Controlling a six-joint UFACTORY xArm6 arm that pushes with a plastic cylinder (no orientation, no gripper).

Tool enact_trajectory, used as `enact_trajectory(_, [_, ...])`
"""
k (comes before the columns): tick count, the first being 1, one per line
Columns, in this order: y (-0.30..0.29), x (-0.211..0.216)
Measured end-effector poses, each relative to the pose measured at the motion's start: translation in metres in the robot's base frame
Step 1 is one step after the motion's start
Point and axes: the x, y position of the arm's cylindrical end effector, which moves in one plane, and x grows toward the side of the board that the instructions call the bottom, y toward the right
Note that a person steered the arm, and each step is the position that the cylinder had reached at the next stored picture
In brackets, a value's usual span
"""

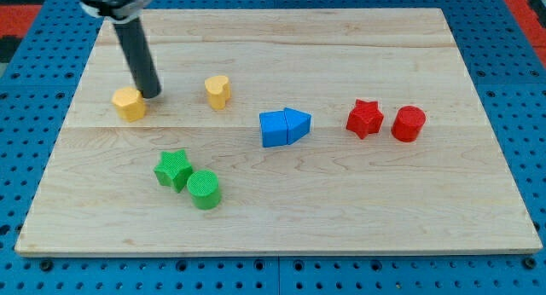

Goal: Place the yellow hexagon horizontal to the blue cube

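Observation:
The yellow hexagon (129, 103) lies on the wooden board at the view's left. My tip (152, 94) stands right beside it, touching or nearly touching its upper right edge. The blue cube (274, 129) sits near the board's middle, a little lower in the view than the hexagon, with a blue pointed block (298, 124) against its right side. The rod rises from the tip toward the view's top left.
A yellow heart-like block (218, 91) lies between the hexagon and the blue cube. A green star (173, 169) and a green cylinder (204, 189) sit lower left. A red star (364, 118) and a red cylinder (408, 124) sit at the right.

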Motion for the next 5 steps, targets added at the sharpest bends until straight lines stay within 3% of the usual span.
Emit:
enact_trajectory(1, [-0.022,-0.015])
enact_trajectory(2, [-0.030,-0.001])
enact_trajectory(4, [0.028,0.020])
enact_trajectory(5, [-0.044,0.024])
